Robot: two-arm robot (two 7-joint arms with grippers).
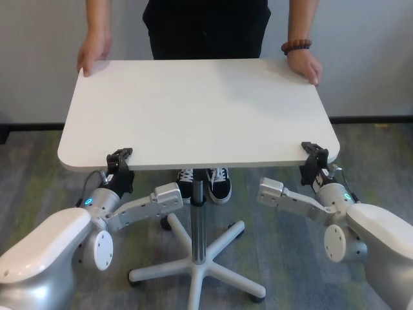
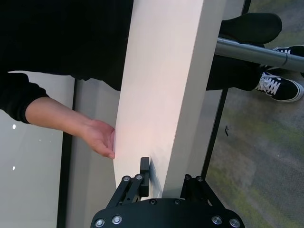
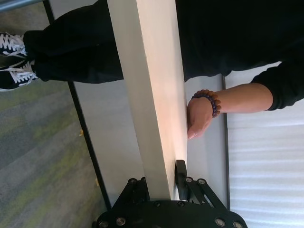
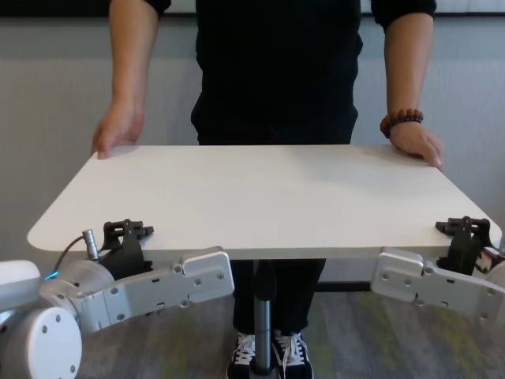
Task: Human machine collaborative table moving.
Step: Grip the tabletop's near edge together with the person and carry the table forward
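Note:
The white table (image 1: 200, 110) stands on a slim metal leg (image 1: 198, 219). The human (image 1: 206, 26) in black stands at its far side, with one hand (image 1: 93, 55) on each far corner and a bead bracelet (image 1: 295, 46) on one wrist. My left gripper (image 1: 120, 158) is shut on the table's near edge by the left corner. My right gripper (image 1: 314, 154) is shut on the near edge by the right corner. In the left wrist view (image 2: 161, 178) and the right wrist view (image 3: 164, 183) the tabletop edge sits between the jaws.
The leg ends in a white star base with casters (image 1: 200, 265) on grey carpet between my arms. The human's sneakers (image 1: 206, 183) stand just behind the leg. A light wall with a dark skirting (image 1: 371, 119) runs behind the human.

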